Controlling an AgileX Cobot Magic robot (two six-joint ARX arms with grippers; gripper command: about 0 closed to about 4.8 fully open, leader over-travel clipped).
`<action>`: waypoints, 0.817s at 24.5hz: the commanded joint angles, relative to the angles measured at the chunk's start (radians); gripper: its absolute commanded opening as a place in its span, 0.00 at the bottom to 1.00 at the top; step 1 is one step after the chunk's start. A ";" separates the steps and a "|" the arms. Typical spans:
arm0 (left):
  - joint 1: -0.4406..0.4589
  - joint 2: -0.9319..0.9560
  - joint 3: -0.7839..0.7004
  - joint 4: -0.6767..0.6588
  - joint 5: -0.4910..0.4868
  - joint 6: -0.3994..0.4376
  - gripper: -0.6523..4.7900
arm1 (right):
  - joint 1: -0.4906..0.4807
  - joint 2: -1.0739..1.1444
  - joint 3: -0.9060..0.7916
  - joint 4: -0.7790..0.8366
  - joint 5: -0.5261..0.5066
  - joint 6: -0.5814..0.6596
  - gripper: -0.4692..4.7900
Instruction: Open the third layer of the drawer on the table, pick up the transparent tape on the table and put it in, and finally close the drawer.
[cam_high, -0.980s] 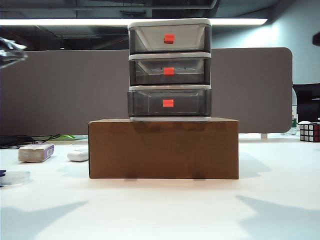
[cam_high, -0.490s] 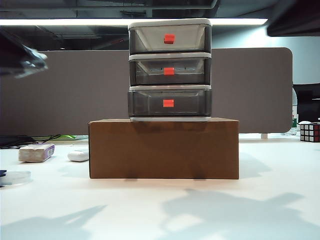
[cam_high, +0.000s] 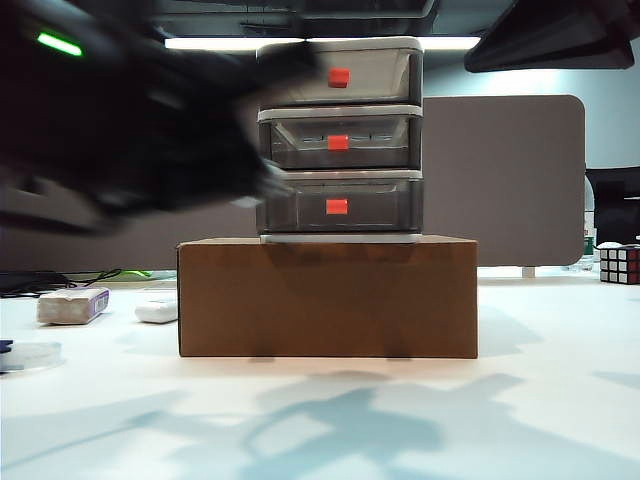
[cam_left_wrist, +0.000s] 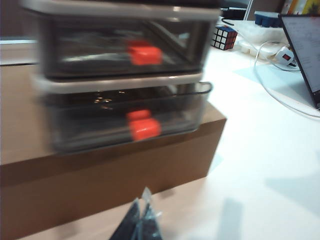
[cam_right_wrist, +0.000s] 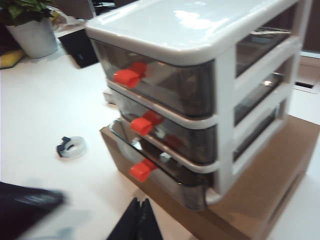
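Note:
The drawer (cam_high: 339, 140) stands on a brown cardboard box (cam_high: 327, 297) in the middle of the table (cam_high: 400, 420). Its third layer (cam_high: 339, 205), the lowest and darkest one with a red-orange handle (cam_left_wrist: 144, 127), looks pulled partly out. The transparent tape (cam_high: 28, 354) lies flat at the far left, also seen in the right wrist view as a clear roll (cam_right_wrist: 71, 147). My left gripper (cam_left_wrist: 142, 200) is shut and empty, in front of the lower drawers, near the unit's left side. My right gripper (cam_right_wrist: 140, 202) is shut and empty, higher up off the unit's front corner. Both arms blur darkly in the exterior view.
A white-and-purple block (cam_high: 72, 305) and a small white oblong (cam_high: 156, 311) lie left of the box. A Rubik's cube (cam_high: 619, 264) sits at the far right. A laptop (cam_left_wrist: 305, 45) with cables and a potted plant (cam_right_wrist: 32, 35) stand further off.
My left arm has swung in from the left edge across to the drawer unit's left side. The right arm has come further into the top right corner. Their shadows have spread over the table.

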 joint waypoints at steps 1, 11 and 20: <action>0.001 0.184 0.098 0.127 -0.002 0.002 0.11 | 0.000 -0.009 0.006 0.030 -0.031 0.006 0.08; 0.008 0.296 0.179 0.127 -0.111 0.069 0.30 | -0.002 -0.008 0.006 0.025 -0.079 0.005 0.08; 0.021 0.353 0.271 0.126 -0.214 0.081 0.55 | -0.001 -0.006 0.006 0.025 -0.079 -0.006 0.08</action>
